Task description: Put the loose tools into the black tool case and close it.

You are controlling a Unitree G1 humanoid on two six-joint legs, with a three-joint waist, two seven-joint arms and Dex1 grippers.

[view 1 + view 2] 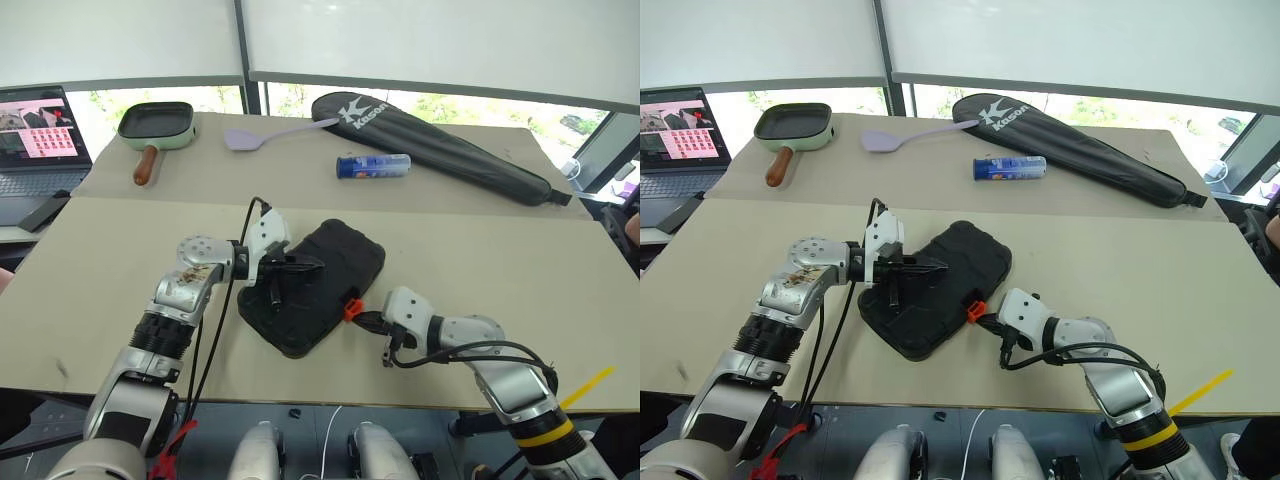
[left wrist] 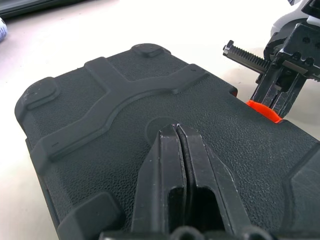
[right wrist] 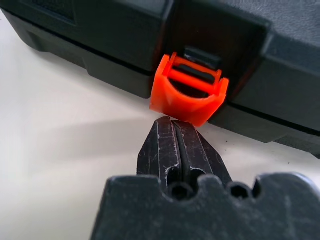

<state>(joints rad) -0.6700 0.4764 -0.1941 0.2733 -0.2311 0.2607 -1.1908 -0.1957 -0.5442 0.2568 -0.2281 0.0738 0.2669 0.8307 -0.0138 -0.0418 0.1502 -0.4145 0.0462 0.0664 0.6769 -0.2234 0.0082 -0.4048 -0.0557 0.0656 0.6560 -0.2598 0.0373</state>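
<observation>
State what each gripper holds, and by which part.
Nothing held. The left gripper, shut, rests on the black tool case lid; the right gripper, shut, touches the orange latch.

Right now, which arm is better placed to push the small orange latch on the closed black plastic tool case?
Right. The right gripper, shut, sits at the orange latch; the left gripper rests on the black tool case lid.

Tool case [image 2: 125, 100]: matt, pebbled black plastic; latch [image 3: 189, 90]: smooth orange plastic.
</observation>
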